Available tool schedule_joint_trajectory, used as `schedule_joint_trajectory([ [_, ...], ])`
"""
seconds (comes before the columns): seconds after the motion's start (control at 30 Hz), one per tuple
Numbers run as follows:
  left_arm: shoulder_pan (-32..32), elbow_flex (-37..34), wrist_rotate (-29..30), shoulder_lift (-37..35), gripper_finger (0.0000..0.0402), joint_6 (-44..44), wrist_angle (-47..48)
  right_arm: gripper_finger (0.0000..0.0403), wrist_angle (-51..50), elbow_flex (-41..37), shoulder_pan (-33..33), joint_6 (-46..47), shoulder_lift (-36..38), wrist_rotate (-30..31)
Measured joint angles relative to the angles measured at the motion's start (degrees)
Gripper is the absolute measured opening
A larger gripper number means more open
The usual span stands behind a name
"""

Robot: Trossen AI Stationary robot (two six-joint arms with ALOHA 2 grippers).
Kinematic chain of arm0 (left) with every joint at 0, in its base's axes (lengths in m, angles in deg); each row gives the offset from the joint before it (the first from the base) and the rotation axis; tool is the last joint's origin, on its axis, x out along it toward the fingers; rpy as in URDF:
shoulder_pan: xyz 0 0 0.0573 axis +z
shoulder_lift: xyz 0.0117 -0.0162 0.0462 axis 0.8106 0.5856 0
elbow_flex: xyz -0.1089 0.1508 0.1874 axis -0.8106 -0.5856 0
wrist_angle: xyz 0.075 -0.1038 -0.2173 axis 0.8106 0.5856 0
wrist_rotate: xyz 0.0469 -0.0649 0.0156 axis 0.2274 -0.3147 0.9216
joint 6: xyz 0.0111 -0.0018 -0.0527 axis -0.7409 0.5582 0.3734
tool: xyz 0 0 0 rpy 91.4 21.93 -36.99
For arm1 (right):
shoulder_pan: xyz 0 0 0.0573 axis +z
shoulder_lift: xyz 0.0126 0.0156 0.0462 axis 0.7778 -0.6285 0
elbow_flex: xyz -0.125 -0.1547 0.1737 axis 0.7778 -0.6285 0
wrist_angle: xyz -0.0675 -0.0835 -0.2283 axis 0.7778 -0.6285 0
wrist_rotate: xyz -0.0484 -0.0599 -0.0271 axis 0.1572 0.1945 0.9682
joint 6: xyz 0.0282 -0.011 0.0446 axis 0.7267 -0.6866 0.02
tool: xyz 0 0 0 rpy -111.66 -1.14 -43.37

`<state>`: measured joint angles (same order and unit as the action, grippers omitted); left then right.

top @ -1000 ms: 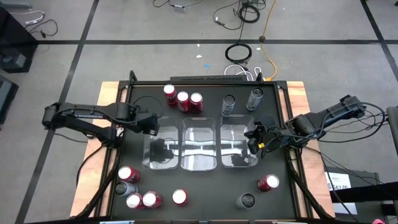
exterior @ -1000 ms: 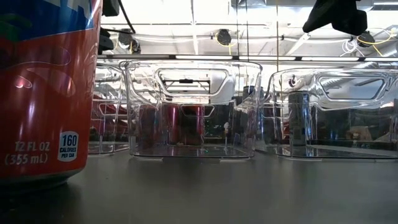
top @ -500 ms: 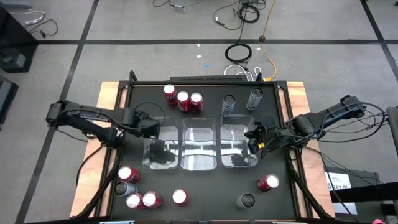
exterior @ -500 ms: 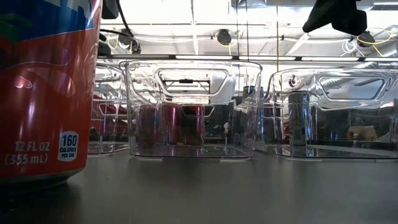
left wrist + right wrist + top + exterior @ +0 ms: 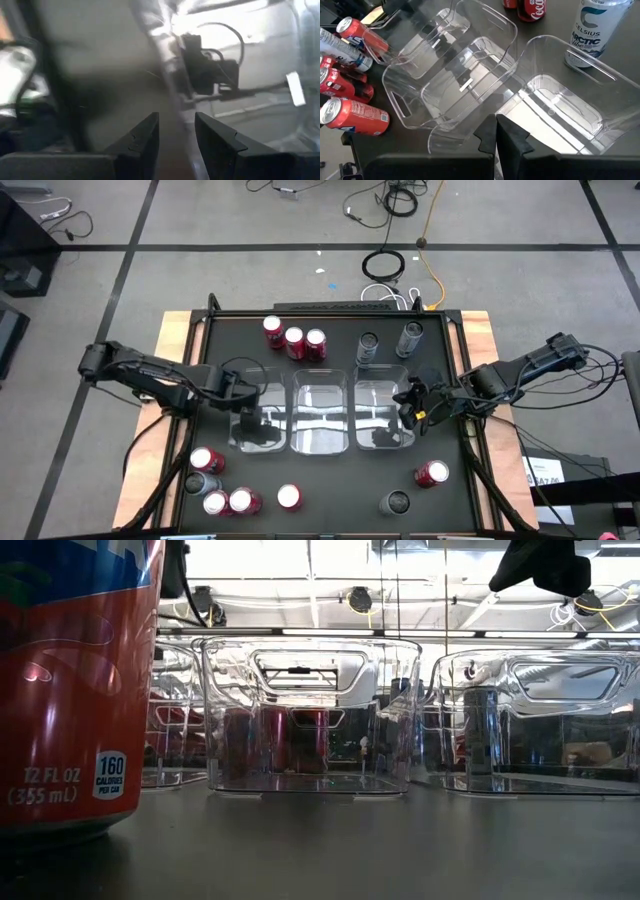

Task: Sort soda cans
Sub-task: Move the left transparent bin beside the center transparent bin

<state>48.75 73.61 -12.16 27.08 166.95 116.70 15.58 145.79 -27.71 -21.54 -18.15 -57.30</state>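
Note:
Three red soda cans (image 5: 294, 340) and two grey ones (image 5: 368, 347) stand at the far side of the table. Several more, mostly red (image 5: 243, 500), stand near the front left. One red can (image 5: 432, 473) and one grey can (image 5: 397, 502) stand at the front right. My left gripper (image 5: 247, 393) points down over the left wall of the left clear bin (image 5: 262, 420). It is open, and in the blurred left wrist view the wall (image 5: 167, 85) runs between its fingers (image 5: 176, 120). My right gripper (image 5: 408, 405) hangs shut and holds nothing above the right bin (image 5: 560, 100).
The three clear bins stand side by side at mid-table, the middle bin (image 5: 322, 418) between the two others. A red can (image 5: 80, 690) stands right at the low camera. A raised black frame (image 5: 330, 310) rims the table. Bare tabletop lies between the bins and the front cans.
My left gripper has come down and shifted a little toward the table's near edge, its open fingers astride the left bin's left wall. Its arm has swung with it. The cans and bins have kept their places.

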Motion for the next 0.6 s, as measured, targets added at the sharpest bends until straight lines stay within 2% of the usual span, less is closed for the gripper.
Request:
schedule_joint_trajectory([
  [0.17,-0.33,-1.19,-0.43,0.02,0.0134,-0.36,-4.70,0.0004,0.00,0.00,0.02,0.00,0.00,0.00],
  [0.37,-0.31,-1.21,0.59,0.02,0.0132,-3.34,-4.02,0.0004,0.00,0.00,0.00,0.00,-0.01,0.02],
  [0.6,0.47,-1.21,1.28,0.02,0.0092,-5.33,-3.76,0.0004,0.02,0.00,0.01,0.47,0.00,0.02],
])
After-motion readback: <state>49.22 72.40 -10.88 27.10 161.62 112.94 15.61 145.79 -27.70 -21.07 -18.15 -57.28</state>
